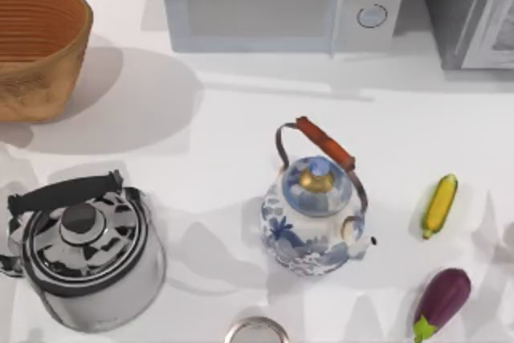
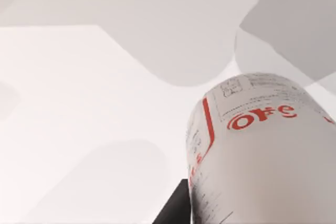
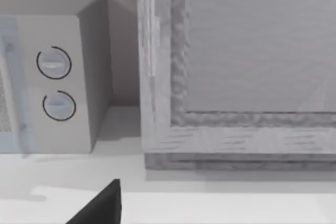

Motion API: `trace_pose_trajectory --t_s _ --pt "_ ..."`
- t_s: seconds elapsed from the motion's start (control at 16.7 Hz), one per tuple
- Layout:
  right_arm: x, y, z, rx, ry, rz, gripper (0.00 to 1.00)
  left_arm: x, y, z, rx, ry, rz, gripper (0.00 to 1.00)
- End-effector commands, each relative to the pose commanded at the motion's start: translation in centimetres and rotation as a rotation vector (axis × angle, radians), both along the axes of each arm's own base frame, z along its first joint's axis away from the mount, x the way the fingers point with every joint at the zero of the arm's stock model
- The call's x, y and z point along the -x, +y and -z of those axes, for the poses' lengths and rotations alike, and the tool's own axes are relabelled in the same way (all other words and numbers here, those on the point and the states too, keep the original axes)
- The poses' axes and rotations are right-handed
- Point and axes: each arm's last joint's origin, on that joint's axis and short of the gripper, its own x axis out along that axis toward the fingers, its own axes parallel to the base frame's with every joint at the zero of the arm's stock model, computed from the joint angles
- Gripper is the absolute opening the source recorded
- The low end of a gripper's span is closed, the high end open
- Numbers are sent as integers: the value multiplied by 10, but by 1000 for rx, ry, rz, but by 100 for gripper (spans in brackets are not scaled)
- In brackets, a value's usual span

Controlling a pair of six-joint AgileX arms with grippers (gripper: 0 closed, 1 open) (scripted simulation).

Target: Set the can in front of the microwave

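can [image 2: 262,150] close up; patterned kettle [image 1: 317,210] fronts microwave [image 1: 281,2].

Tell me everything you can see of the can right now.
The can shows in the left wrist view, close to the camera: a white cylinder with red lettering, a red stripe down its side and small printed text panels. Its surface looks smooth and matte. It is seen from along its side, above the white table. A dark part sits against its lower edge, probably the left end effector's finger; the grip itself is hidden, and so is the can's top.
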Motion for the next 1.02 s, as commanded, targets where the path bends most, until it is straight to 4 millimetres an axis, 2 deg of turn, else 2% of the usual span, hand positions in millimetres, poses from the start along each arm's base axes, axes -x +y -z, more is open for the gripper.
trace_pose_trajectory --t_s 0.12,0.3,0.54,0.66,0.84,1.02 --pt "0 0 0 0 0 0 100 -7 -19 -14 22 2 -38 0" --pt "0 0 0 0 0 0 100 -22 -61 -41 45 -4 -126 0" --pt "0 0 0 0 0 0 100 -46 -136 -78 62 -58 -282 0" --pt "0 0 0 0 0 0 100 -57 -176 -90 76 -99 -370 0" --pt "0 0 0 0 0 0 100 -72 -236 -91 100 -133 -500 0" --pt "0 0 0 0 0 0 100 -83 -289 -69 91 -108 -612 0"
